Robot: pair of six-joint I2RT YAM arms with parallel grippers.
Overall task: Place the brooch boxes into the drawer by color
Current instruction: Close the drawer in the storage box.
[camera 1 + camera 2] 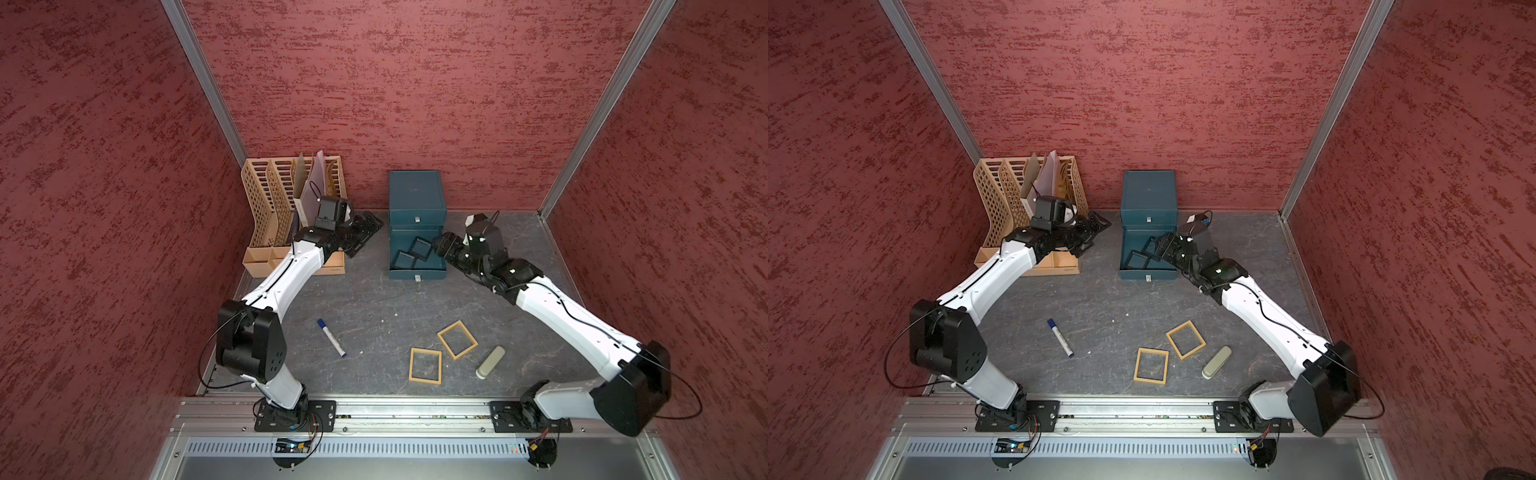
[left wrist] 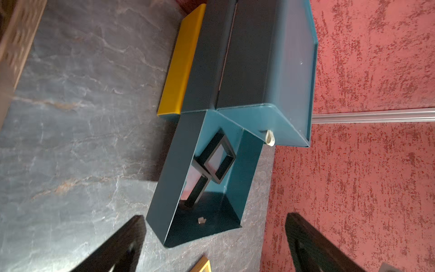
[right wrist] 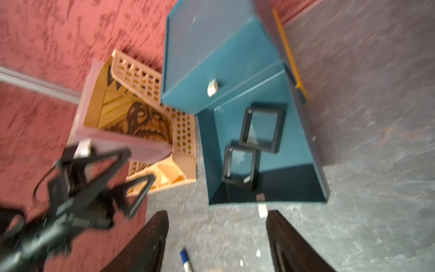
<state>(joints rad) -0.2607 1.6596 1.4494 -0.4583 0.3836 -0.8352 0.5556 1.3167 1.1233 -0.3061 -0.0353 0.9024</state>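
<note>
The dark teal drawer chest (image 1: 417, 195) (image 1: 1148, 193) stands at the back wall with a low drawer (image 1: 417, 272) (image 2: 169, 164) (image 3: 303, 146) pulled out. Two black brooch boxes (image 1: 420, 247) (image 1: 404, 260) (image 2: 220, 156) (image 3: 262, 128) lie inside it, overlapping at a corner. Two tan-yellow brooch boxes (image 1: 457, 339) (image 1: 425, 365) (image 1: 1185, 339) lie flat on the table near the front. My right gripper (image 1: 440, 244) (image 3: 216, 212) hangs open and empty at the open drawer's right rim. My left gripper (image 1: 370, 232) (image 2: 215, 217) is open and empty, left of the chest.
A tan slotted file rack (image 1: 286, 208) (image 3: 183, 131) with papers fills the back left corner, close behind the left wrist. A blue-capped marker (image 1: 331, 338) and a pale green cylinder (image 1: 490, 362) lie on the table. A yellow strip (image 2: 181, 61) runs along the chest's base.
</note>
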